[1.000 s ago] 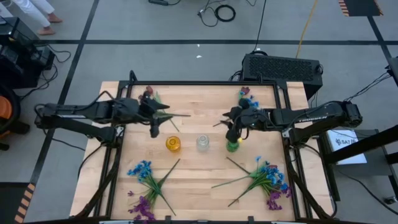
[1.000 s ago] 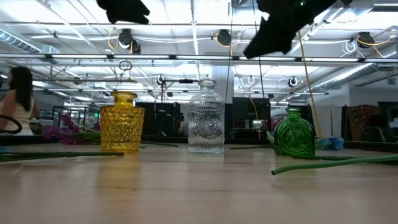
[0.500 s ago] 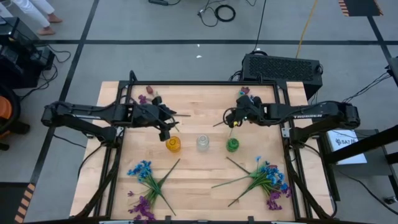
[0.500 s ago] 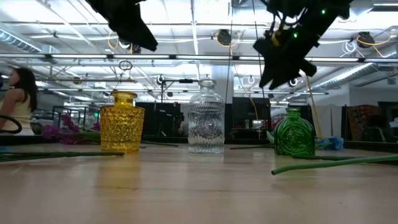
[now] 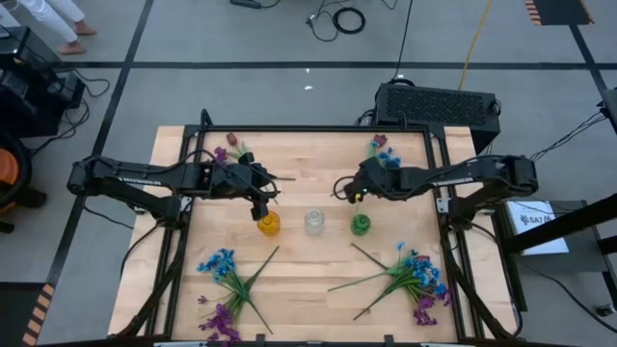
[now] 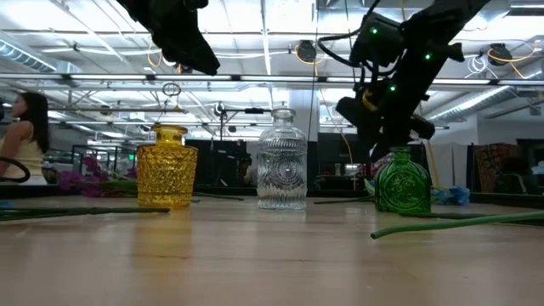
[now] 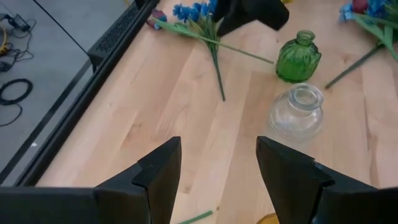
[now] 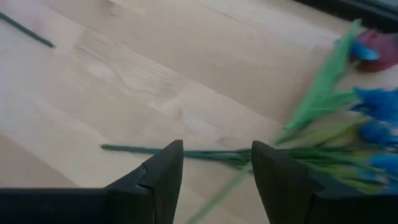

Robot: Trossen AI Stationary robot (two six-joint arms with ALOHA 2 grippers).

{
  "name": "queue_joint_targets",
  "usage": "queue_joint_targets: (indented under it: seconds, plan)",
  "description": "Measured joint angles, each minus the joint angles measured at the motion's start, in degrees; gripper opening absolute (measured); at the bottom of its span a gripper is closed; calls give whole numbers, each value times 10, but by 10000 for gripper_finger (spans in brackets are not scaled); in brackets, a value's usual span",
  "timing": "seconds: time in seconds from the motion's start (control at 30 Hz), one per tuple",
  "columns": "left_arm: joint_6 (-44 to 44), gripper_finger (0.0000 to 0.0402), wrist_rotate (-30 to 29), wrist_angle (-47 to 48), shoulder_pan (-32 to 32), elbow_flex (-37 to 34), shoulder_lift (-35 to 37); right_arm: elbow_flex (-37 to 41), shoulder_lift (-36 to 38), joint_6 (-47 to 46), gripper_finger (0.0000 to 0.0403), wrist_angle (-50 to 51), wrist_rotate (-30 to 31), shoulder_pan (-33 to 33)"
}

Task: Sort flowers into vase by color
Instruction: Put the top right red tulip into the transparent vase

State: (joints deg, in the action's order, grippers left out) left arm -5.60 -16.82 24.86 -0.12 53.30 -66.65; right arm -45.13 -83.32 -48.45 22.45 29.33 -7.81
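Observation:
Three vases stand in a row mid-table: yellow (image 5: pixel 269 224), clear (image 5: pixel 314 222) and green (image 5: pixel 360 225). My left gripper (image 5: pixel 262 200) hangs open just above and beyond the yellow vase, with nothing between its fingers (image 7: pixel 161 171). My right gripper (image 5: pixel 351 192) is open, slanting down, on the far side of the green vase. Its fingers stand on either side of the long green stem (image 8: pixel 208 152) of a red-blossomed flower (image 8: pixel 373 118) that lies flat on the table. I cannot see them touching it.
Bunches of blue and purple flowers lie near the front left (image 5: pixel 227 280) and front right (image 5: pixel 413 280). A few sprigs lie at the far left (image 5: pixel 231 149) and far right (image 5: pixel 381 149). Bare wood (image 5: pixel 308 169) shows between the arms and in front of the vases.
My right gripper has left the spot above the green vase, gone toward the table's far edge, sunk low over the flower stem and rolled about its wrist. My left gripper has gone toward the yellow vase and dipped a little, then kept still.

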Motion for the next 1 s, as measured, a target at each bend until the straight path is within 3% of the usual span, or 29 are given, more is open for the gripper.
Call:
queue_joint_targets:
  seconds: [0.3,0.5,1.0]
  plan:
    - [-1,215,0,-3,0,0,0,0,-35,-21,183,-14,-7,-8]
    - [-1,215,0,-4,0,0,0,0,-35,-76,183,5,38,-5]
    - [0,215,1,-5,0,0,0,0,-67,-125,183,30,53,4]
